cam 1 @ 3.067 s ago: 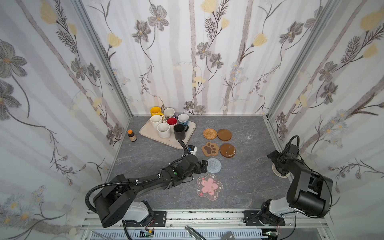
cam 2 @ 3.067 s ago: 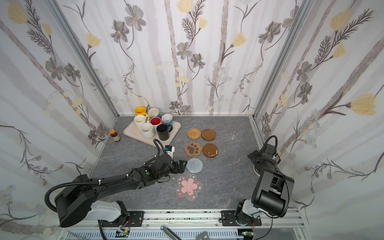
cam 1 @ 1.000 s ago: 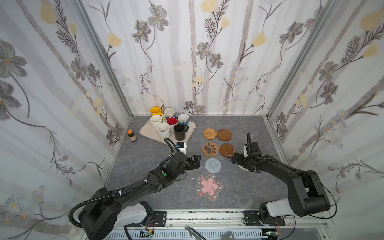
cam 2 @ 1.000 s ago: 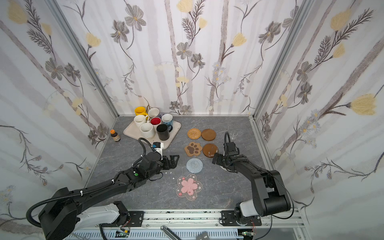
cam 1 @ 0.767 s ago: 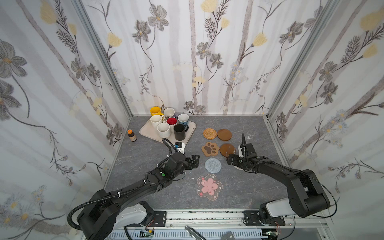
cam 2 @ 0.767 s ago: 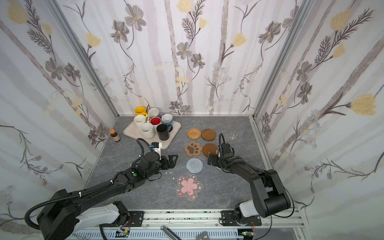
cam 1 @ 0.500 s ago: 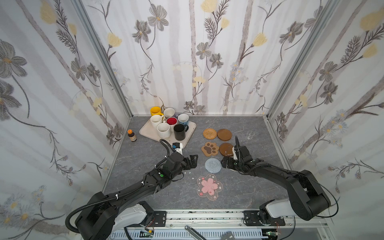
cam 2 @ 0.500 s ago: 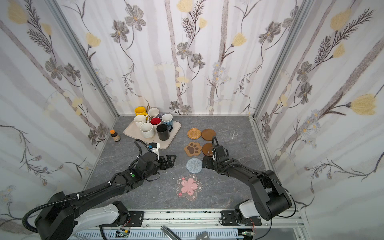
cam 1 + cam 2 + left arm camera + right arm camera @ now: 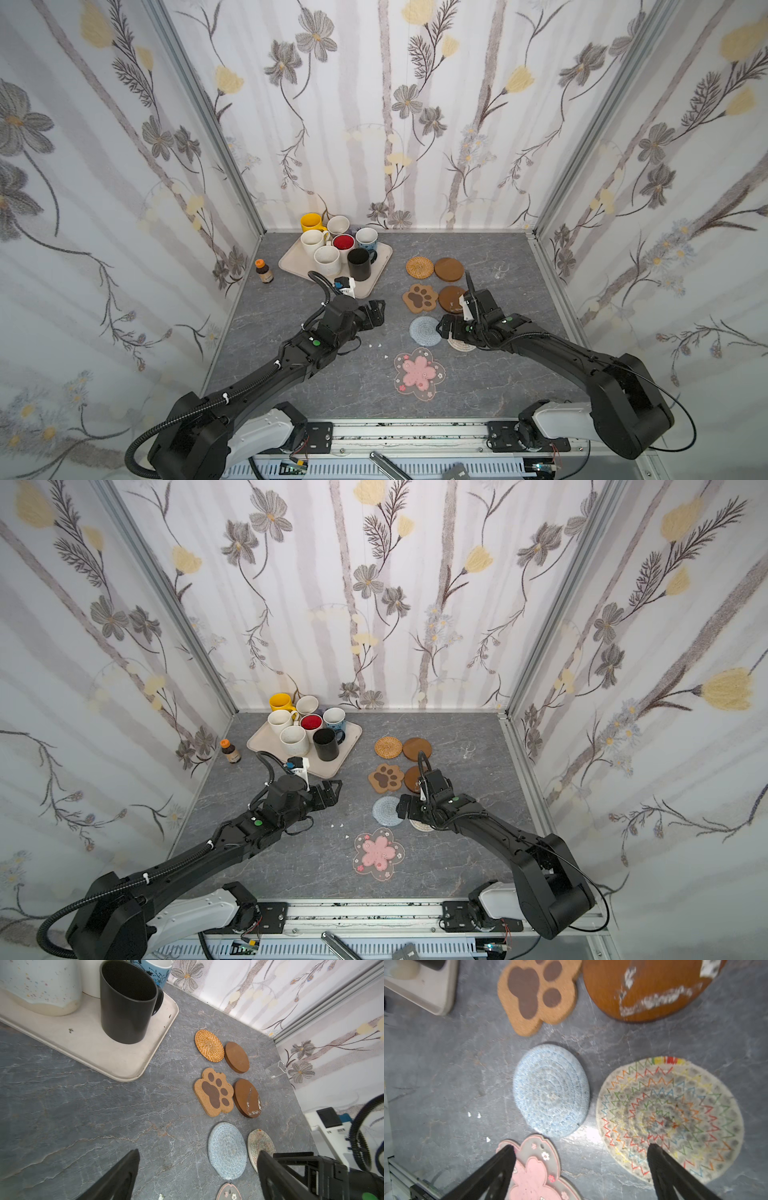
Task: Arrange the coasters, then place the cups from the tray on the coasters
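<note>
Your left fingers [image 9: 122,1172] stand spread wide with nothing between them, over bare counter [image 9: 83,1115]. Ahead of them sits the tray [image 9: 116,1057] with the cups [image 9: 326,257] standing on it, the black cup [image 9: 126,1007] nearest the tips. Your right fingers [image 9: 492,1169] are spread and empty too. One tip overlaps the pink blossom coaster [image 9: 533,1178], the other the beige braided coaster [image 9: 670,1109]; whether they touch, you cannot tell. The grey-blue coaster [image 9: 550,1091] lies ahead between them, with the paw-print coaster [image 9: 537,993] and a wooden round [image 9: 604,985] beyond.
</note>
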{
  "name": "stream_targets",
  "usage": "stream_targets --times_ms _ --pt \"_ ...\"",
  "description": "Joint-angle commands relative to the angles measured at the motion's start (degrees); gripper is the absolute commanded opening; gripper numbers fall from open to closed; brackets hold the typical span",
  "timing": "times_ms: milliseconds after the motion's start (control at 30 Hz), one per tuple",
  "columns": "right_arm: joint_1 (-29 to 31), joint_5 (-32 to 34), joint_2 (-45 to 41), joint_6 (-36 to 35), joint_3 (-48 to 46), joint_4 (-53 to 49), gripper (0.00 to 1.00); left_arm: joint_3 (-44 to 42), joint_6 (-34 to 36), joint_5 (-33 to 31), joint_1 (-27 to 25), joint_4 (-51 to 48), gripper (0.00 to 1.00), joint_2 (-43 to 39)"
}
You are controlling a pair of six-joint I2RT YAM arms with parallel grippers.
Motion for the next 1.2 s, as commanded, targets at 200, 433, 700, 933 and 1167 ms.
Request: stream_targets --times_ms 200,433,700,933,1167 --pt "0.0 2.2 -5.9 -10.0 8.1 0.6 1.0 6.8 3.7 -1.7 5.1 -10.9 0.69 -0.5" --pt "-0.7 -2.5 2.4 -14.1 18.3 3.9 0.78 8.4 3.8 -3.2 7.3 -14.1 0.69 -1.3" --pt "-1.5 -6.4 22.9 -13.9 37.0 5.1 0.83 8.3 3.6 -4.2 11.5 -14.6 0.78 1.3" --pt "-1.8 -10.6 34.0 -11.9 47.6 7.0 0.83 12.5 5.4 -4.5 12.4 -11.6 0.48 15.8" --pt "-3.7 -13.2 36.3 -10.3 46.9 11.5 0.84 20.5 5.3 -1.6 12.4 -9.5 0.45 30.7"
